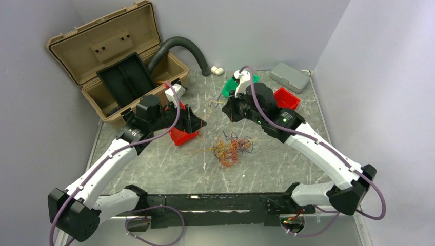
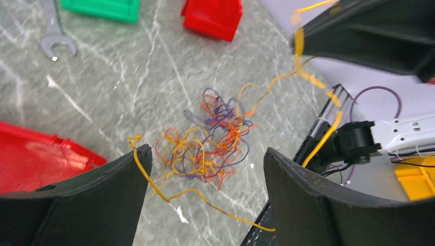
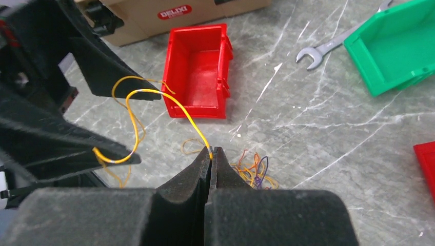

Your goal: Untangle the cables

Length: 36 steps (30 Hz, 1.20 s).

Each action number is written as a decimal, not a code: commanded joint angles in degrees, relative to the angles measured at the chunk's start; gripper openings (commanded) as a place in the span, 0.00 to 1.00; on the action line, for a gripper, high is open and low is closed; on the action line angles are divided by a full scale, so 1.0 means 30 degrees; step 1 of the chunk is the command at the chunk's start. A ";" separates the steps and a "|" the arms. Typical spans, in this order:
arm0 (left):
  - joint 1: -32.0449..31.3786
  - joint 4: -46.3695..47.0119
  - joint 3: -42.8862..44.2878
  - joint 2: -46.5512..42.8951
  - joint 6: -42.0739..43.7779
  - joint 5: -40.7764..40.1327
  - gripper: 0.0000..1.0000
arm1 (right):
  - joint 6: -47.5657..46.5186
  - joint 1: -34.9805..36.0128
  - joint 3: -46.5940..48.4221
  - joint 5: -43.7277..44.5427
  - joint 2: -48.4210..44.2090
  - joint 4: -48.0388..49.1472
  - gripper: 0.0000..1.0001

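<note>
The cables (image 1: 231,148) lie as a small tangle of orange, yellow, red and purple wires on the marble table, between and in front of both grippers. In the left wrist view the tangle (image 2: 210,143) sits below my left gripper (image 2: 208,154), whose jaws stand wide apart. One yellow wire (image 2: 174,197) rests against the left finger (image 2: 118,179) and crosses the gap. My right gripper (image 3: 211,152) is shut on that yellow wire (image 3: 154,95), which arcs over to the left gripper (image 3: 149,128). Both grippers hover above the table, left (image 1: 202,123) and right (image 1: 227,113).
An open tan toolbox (image 1: 110,61) and a dark hose (image 1: 179,46) stand at the back left. A red bin (image 1: 182,136) sits under the left arm. A green bin (image 1: 231,87), another red bin (image 1: 286,97) and a grey case (image 1: 290,77) lie behind. A wrench (image 2: 54,43) rests nearby.
</note>
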 commanded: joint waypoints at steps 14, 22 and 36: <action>-0.2286 0.8503 -0.0035 0.3791 -0.0880 0.3612 0.85 | 0.2507 -0.0583 0.0126 -0.3480 0.1106 0.3044 0.00; -0.2889 1.0645 0.0721 0.6290 -0.1981 0.3545 0.55 | 0.3153 -0.0918 -0.0135 -0.4944 0.0898 0.3601 0.00; -0.2892 1.1605 0.0533 0.6871 -0.2795 0.3730 0.00 | 0.3258 -0.2513 -0.2785 -0.4363 -0.0861 0.3605 0.49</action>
